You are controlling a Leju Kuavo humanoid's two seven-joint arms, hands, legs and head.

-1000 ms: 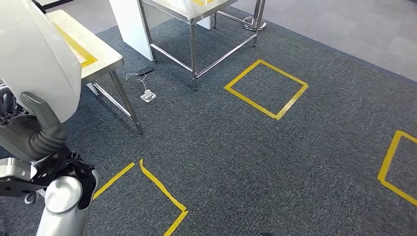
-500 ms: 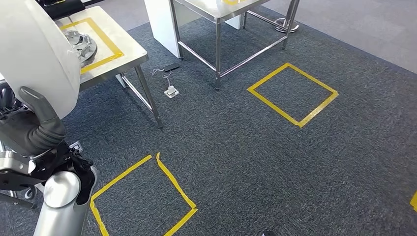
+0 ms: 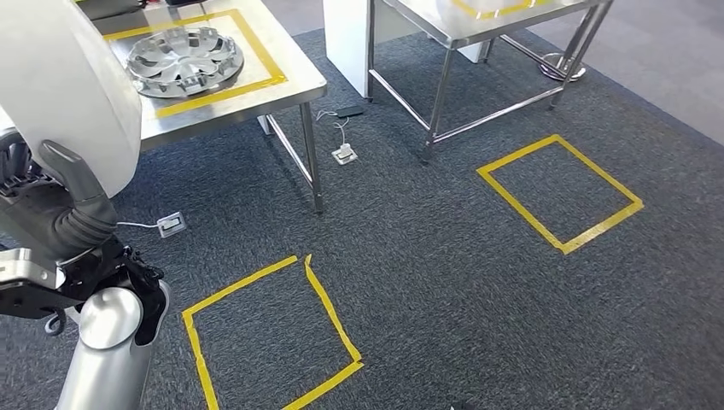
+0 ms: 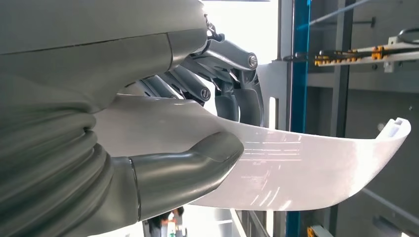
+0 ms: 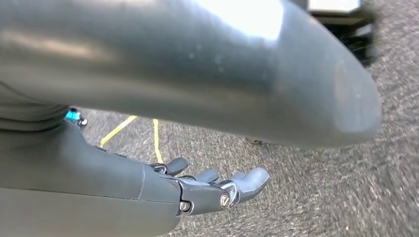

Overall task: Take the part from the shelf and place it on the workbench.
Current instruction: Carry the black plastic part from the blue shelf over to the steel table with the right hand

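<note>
Two steel workbenches stand on the grey carpet: the nearer workbench [image 3: 290, 85] carries one silver wheel cover [image 3: 184, 60] inside a yellow tape outline, the farther bench [image 3: 512, 21] is cut off. Two yellow tape squares [image 3: 559, 192] mark the floor. The large curved white plastic part [image 3: 64, 94] fills the head view's left; the wrist view shows the left hand [image 4: 188, 148] clamping it, thumb against fingers. The right hand [image 5: 207, 190] hangs with fingers loosely spread, holding nothing.

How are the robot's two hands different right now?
The left hand grips a large curved white plastic part, thumb and fingers clamped on it; the right hand holds nothing, fingers loosely extended above the grey carpet. Both are grey, many-fingered hands.
</note>
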